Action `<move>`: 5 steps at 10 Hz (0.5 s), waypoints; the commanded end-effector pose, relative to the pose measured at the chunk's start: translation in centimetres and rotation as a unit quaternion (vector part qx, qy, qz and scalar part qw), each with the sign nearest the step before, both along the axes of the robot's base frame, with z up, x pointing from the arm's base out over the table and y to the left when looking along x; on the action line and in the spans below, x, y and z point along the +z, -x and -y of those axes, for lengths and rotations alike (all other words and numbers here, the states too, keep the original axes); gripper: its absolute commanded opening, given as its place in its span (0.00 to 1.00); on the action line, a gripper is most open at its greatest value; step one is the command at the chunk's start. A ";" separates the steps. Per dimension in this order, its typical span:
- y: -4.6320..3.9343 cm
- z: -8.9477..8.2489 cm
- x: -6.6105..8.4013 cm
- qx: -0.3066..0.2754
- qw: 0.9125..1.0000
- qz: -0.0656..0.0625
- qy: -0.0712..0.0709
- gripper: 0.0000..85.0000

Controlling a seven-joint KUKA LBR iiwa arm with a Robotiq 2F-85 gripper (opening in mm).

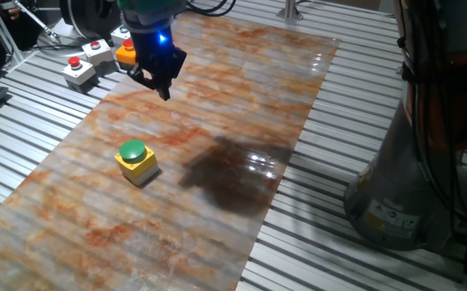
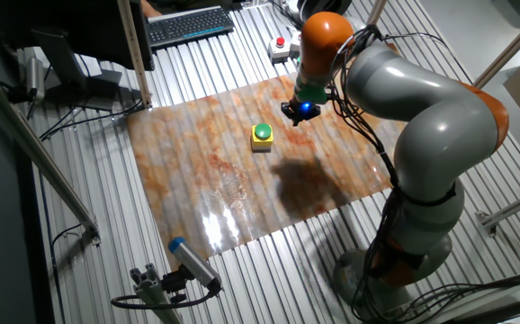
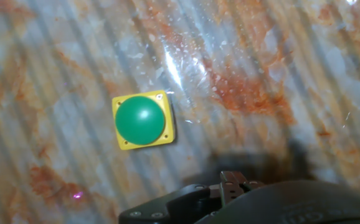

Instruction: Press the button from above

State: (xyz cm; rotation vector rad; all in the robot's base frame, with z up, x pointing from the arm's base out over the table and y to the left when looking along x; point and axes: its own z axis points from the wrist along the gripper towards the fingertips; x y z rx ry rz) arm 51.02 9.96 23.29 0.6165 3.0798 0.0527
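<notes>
Marble-patterned sheet point(image 1: 217, 121) covers the slatted table point(image 1: 363, 259). KUKA arm point(image 2: 422, 117) reaches over it, gripper point(image 1: 162, 87) up in the air, well apart from the button point(image 1: 133, 152) and off to its side. Jaw state: shut, nothing held. Button sits flat on the sheet, green dome facing straight up, yellow square base point(image 3: 144, 121) slightly rotated in hand view; no long axis. Grey boxes with red buttons point(image 1: 80, 71) at the far table edge.
</notes>
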 end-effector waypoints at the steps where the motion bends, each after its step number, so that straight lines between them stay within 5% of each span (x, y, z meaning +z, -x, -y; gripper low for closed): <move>1: 0.10 -0.3 -0.1 -0.002 1.000 0.001 0.001 0.00; 5: 0.85 -2.5 -0.3 -0.018 1.000 0.002 0.001 0.00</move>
